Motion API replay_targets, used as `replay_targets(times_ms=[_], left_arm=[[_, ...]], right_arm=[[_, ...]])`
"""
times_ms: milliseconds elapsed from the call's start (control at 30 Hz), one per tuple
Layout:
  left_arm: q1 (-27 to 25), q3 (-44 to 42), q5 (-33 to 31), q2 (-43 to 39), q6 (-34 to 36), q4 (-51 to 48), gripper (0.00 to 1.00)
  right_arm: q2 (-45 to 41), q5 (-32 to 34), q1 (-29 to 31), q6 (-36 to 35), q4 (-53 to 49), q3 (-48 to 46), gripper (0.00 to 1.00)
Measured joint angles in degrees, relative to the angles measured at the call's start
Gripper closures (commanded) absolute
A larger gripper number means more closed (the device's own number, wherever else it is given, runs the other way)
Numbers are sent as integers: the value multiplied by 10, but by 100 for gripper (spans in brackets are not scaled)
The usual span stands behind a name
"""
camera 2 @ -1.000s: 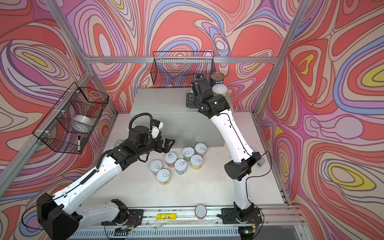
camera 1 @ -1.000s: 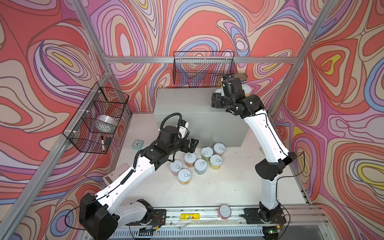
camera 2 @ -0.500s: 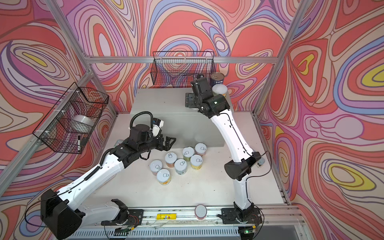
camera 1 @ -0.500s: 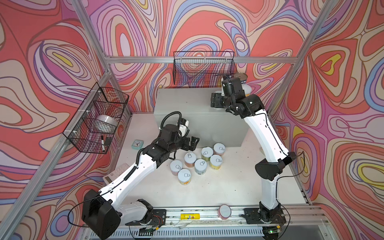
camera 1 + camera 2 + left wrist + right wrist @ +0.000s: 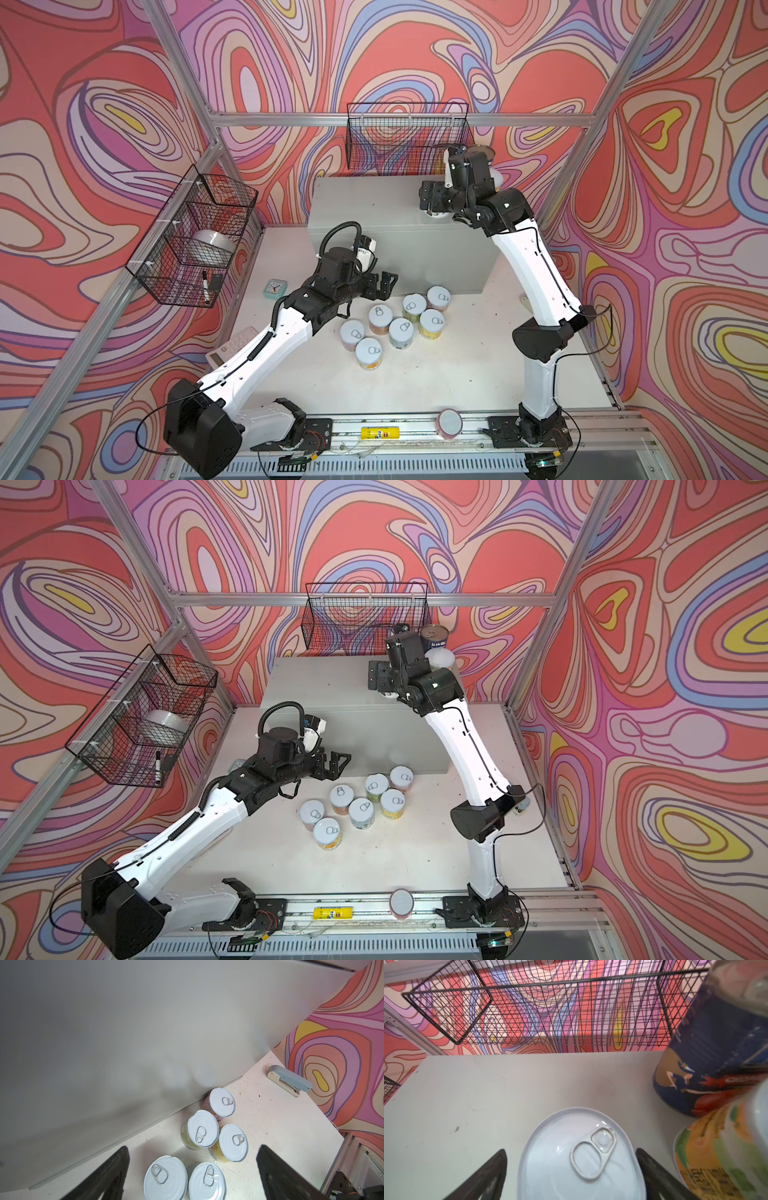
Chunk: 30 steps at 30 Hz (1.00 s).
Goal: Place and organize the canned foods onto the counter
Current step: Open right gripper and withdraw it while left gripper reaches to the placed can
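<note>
The counter (image 5: pixel 365 208) (image 5: pixel 324 683) is a light-grey box at the back. On its right end, my right gripper (image 5: pixel 434 201) (image 5: pixel 380 677) (image 5: pixel 571 1153) stands open over a white-lidded can (image 5: pixel 577 1157) (image 5: pixel 437 214); the can rests on the top, apart from both fingers. Beside it stand a tall dark-blue can (image 5: pixel 712 1053) (image 5: pixel 434 636) and an orange-fruit can (image 5: pixel 716 1157) (image 5: pixel 442 658). Several pull-tab cans (image 5: pixel 401 331) (image 5: pixel 361 812) (image 5: pixel 203 1128) cluster on the white table before the counter. My left gripper (image 5: pixel 388 284) (image 5: pixel 338 764) (image 5: pixel 193 1150) hovers open and empty above that cluster.
An empty wire basket (image 5: pixel 409 137) hangs behind the counter; another (image 5: pixel 195 237) on the left wall holds a tape roll and a marker. A teal clock (image 5: pixel 274 287), a calculator (image 5: pixel 235 347), a stapler (image 5: pixel 288 1080), a pink roll (image 5: pixel 449 422) and a yellow tube (image 5: pixel 380 432) lie about.
My right gripper has opened and let go of the white-lidded can on the counter. The left arm has barely shifted, its gripper still open over the cluster.
</note>
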Motion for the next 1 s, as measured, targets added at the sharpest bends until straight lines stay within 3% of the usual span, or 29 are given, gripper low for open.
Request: replay_targets(times_ms=[267,533,867,1000], left_arm=[[0,28,2,-10,1,-1,2],[0,79,-14,-5,18,-33,0],[0,304,-32,90,80,-77,3],[0,385,-15,143,85,-82,4]], right_arm=[[-73,-3,0,-19,21,-12,3],[-212,-30,53,-64,122,-160,8],[-532,-155,84,-109,377,-744,10],[-583,-179,86,-110,403,-853,12]])
